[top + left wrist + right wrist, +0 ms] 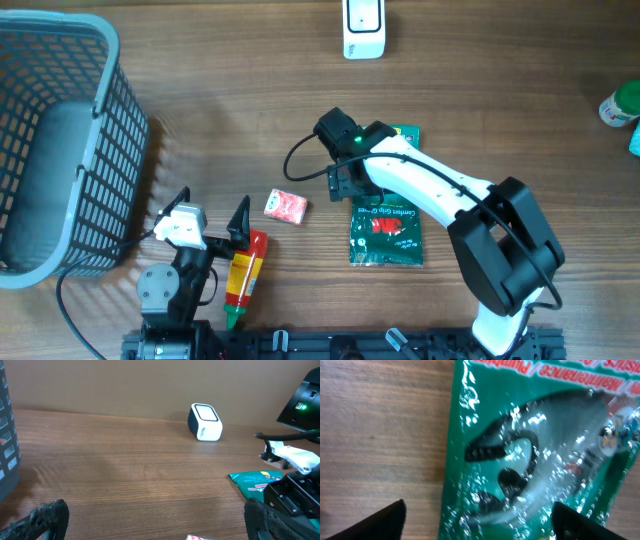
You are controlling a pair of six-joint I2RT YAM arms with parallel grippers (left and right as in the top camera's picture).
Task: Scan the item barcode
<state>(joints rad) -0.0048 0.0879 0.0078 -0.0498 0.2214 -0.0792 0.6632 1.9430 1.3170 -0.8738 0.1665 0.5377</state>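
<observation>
Green packet [535, 460] is overhung by the spread right pincer [477, 515], not yet pinched; grasping is judged in hand, with lowering and closing called for.

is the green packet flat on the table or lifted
Flat: the green packet lies on the table, the open right gripper over it.

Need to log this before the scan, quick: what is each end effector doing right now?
Left end effector: open, holding nothing.
Right end effector: open over the green packet, not gripping it.
</observation>
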